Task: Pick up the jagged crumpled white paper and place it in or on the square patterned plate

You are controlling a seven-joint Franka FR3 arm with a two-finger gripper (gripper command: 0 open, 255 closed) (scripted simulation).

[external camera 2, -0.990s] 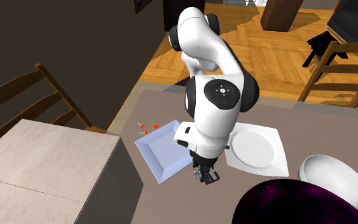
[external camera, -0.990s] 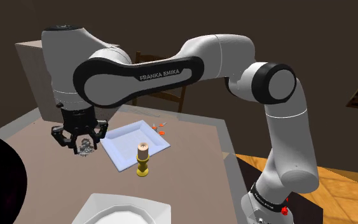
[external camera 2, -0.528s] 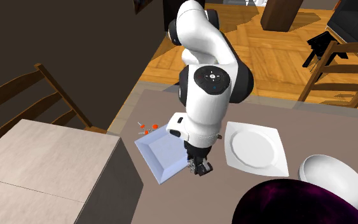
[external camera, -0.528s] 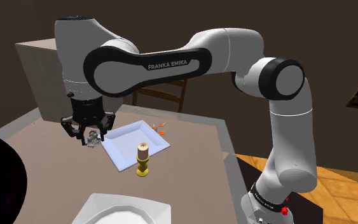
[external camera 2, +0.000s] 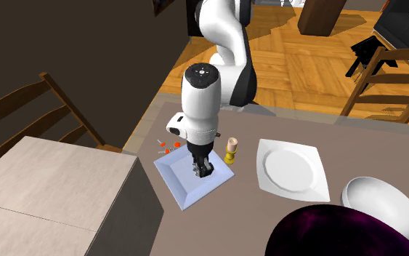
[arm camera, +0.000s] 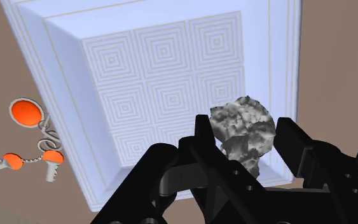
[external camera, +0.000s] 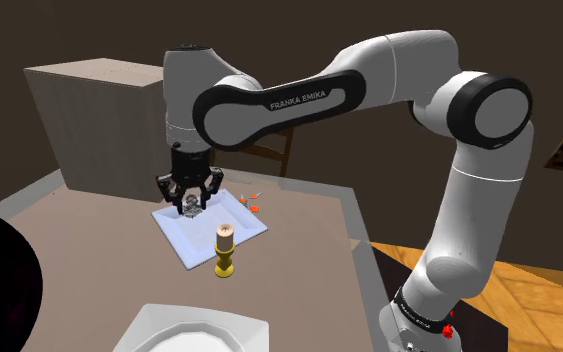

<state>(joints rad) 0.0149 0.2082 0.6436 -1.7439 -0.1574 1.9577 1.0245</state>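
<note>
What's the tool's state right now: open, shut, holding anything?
The tool is shut on the crumpled paper, over the square patterned plate.

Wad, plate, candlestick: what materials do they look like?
Wad: grey-white, matte, jagged facets; reads as crumpled paper. Plate: pale blue-white, smooth, fine concentric-square lines; perhaps ceramic, unclear. Candlestick: yellow turned stem, tan top; brass or paint, can't tell.
</note>
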